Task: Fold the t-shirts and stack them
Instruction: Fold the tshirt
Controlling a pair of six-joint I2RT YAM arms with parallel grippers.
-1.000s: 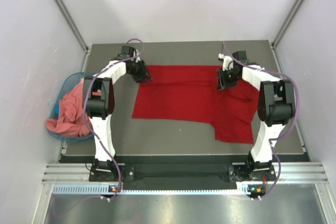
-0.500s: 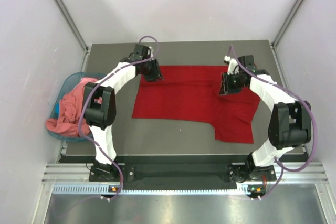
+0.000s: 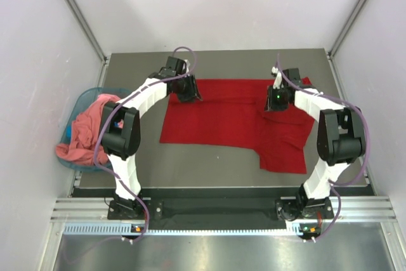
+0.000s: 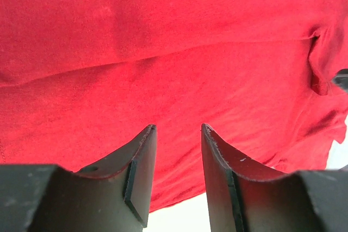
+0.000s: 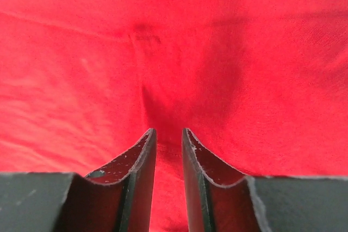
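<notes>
Left gripper (image 4: 178, 129) spread over red t-shirt (image 3: 228, 115); right gripper (image 5: 168, 131) part open just above its puckered cloth.

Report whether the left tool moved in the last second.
Yes. The left tool moved right in the top view, away from the teal plastic basket, over the deep red cloth t-shirt.

One t-shirt (image 3: 222, 118) flat on the table (image 3: 209, 164), the other t-shirt (image 3: 85, 134) in the basket (image 3: 78, 101) left of it

Pale, plain walls (image 3: 216, 4) are enclosing a dark grey worktop (image 3: 216, 169) on three sides, slanting aluminium posts (image 3: 75, 11) running up the corners. A ribbed metal rail (image 3: 82, 211) is lying along the near edge, soft even light falling throughout.
</notes>
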